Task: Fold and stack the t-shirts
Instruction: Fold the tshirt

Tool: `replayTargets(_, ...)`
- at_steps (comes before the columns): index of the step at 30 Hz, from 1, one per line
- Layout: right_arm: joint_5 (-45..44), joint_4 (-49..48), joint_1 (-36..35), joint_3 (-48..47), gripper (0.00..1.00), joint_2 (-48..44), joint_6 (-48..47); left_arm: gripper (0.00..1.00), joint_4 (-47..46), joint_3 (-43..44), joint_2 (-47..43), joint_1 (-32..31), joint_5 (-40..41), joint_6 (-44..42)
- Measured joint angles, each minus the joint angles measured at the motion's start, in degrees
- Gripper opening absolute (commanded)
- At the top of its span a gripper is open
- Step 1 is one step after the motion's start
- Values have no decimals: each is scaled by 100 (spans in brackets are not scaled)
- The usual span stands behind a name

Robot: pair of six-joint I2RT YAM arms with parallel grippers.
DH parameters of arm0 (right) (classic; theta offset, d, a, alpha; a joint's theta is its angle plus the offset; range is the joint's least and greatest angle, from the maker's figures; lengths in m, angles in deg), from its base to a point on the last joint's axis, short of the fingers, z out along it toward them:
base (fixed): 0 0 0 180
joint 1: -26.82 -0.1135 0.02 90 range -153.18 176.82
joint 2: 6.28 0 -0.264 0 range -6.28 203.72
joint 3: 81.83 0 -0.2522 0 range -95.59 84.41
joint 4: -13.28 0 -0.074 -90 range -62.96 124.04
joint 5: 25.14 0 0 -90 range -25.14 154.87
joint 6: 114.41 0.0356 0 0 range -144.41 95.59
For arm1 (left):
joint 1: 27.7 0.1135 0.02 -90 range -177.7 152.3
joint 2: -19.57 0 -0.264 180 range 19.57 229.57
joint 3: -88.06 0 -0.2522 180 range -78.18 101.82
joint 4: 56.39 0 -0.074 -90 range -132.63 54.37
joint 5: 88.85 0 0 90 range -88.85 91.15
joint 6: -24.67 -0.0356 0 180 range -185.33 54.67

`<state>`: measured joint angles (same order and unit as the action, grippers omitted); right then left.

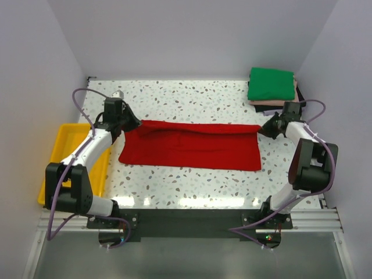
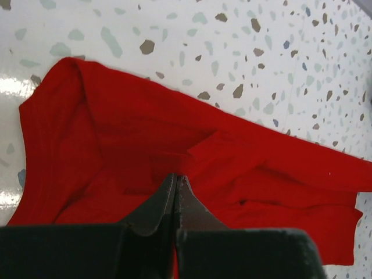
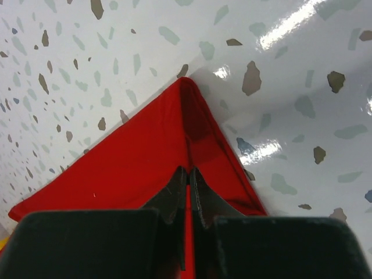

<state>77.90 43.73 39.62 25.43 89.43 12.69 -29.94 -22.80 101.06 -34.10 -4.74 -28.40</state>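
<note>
- Left gripper (image 2: 176, 179) clamps the red t-shirt (image 1: 195, 146) at its far left corner; right gripper (image 3: 190, 171) pinches the far right corner, cloth spanning between them
- Bare speckled table (image 1: 192, 96) beyond both; folded green t-shirt (image 1: 271, 84) near right gripper

A red shirt (image 1: 195, 145) lies stretched in a long band across the counter (image 1: 192, 96). The left claw (image 1: 138, 125) pinches its upper left corner, the right claw (image 1: 263, 129) its upper right. A folded green shirt (image 1: 271, 84) sits far right, and a tray (image 1: 67, 139) sits left.
</note>
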Motion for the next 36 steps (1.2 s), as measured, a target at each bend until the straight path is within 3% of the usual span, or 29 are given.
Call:
replayTargets(35, 2, 232, 79, 1244, 0, -933, -267, 0, 120, -1220, -807, 0, 79, 61)
replayTargets(36, 2, 245, 79, 1266, 4, -951, -267, 0, 127, -1248, -807, 0, 81, 83)
